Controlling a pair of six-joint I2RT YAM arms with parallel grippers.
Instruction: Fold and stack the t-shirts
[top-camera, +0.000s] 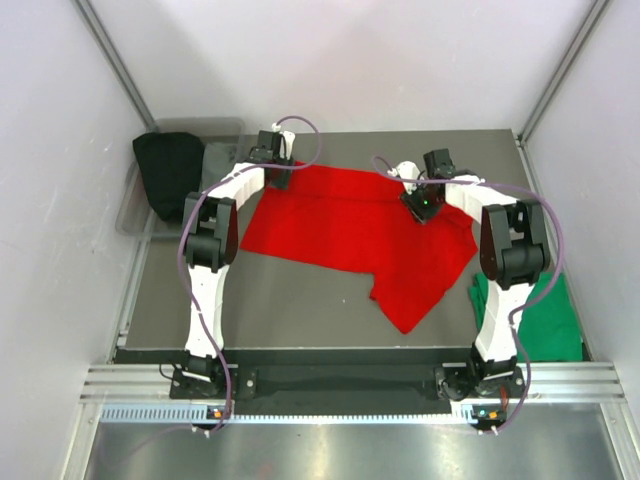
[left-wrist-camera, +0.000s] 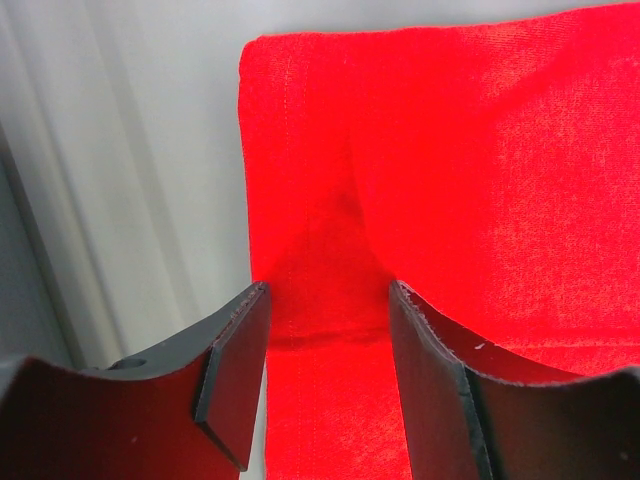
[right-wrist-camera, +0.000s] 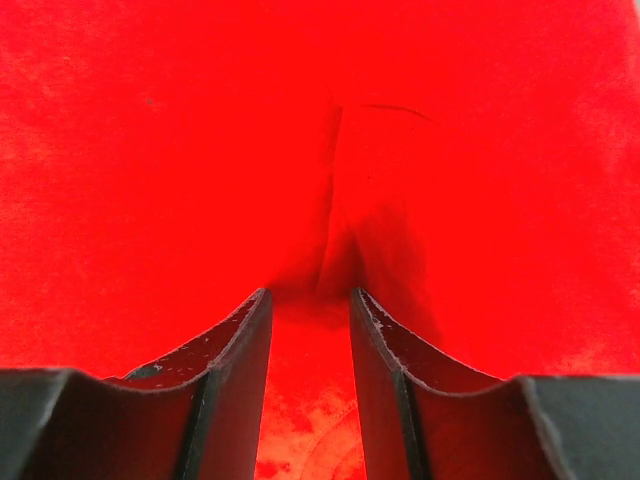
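So the red t-shirt (top-camera: 350, 225) is lying mostly flat across the middle of the dark table (top-camera: 300, 300), a bit skewed. One corner points down toward the near edge but stops short of it. Its far edge runs close to the back of the table.

The left gripper (top-camera: 279, 178) is down on the shirt's far-left corner. In the left wrist view a little tent of red cloth rises up between its fingers (left-wrist-camera: 235, 370), right beside the stitched hem, so it's pinching the shirt there. The right gripper (top-camera: 423, 207) is on the far-right part of the shirt, more inside the cloth than at an edge. Its fingers (right-wrist-camera: 230, 370) sit closer together, with a creased pucker of cloth held between them.

The green t-shirt (top-camera: 548, 320) is folded flat at the near-right corner, just inside the table's right side. It's half hidden behind the right arm, and it's close to the red one, but I can't tell if they touch.

Room-wise, there's a good bare patch of table at the near-left, between the left arm and the shirt's lower edge, plus a strip along the front. The far-left corner is tighter, because a clear bin (top-camera: 135, 210) with a black cloth (top-camera: 168, 180) in it sits just off that side. White walls close in on both sides and at the back.
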